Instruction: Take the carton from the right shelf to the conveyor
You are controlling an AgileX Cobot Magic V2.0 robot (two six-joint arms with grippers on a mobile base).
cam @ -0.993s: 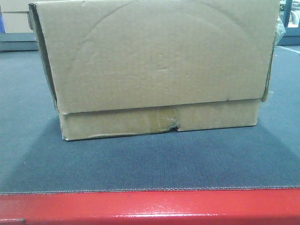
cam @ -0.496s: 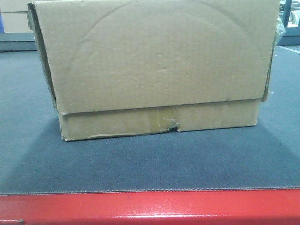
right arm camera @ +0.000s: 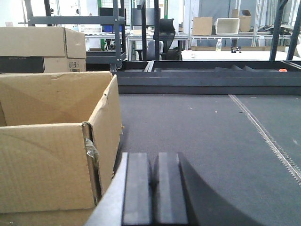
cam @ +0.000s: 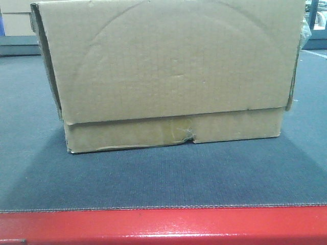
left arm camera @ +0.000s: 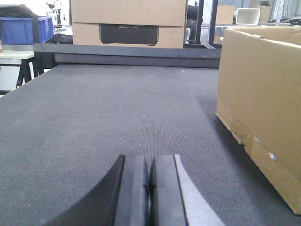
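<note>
The brown carton [cam: 168,76] stands on the dark grey conveyor belt [cam: 163,178], just behind its red front edge [cam: 163,224]. An overlapping flap and a torn, taped seam show low on its near side. My left gripper [left arm camera: 149,162] is shut with nothing in it, to the left of the carton [left arm camera: 263,103] and apart from it. On the other side my right gripper [right arm camera: 154,160] is shut and empty, close beside the carton's right wall [right arm camera: 51,155]. The right shelf is out of view.
Another cardboard box [left arm camera: 129,23] sits beyond the belt's far end. A blue bin [left arm camera: 26,29] is on a table at the far left. Metal racks and boxes [right arm camera: 207,26] fill the background. A seam [right arm camera: 263,134] runs along the belt on the right.
</note>
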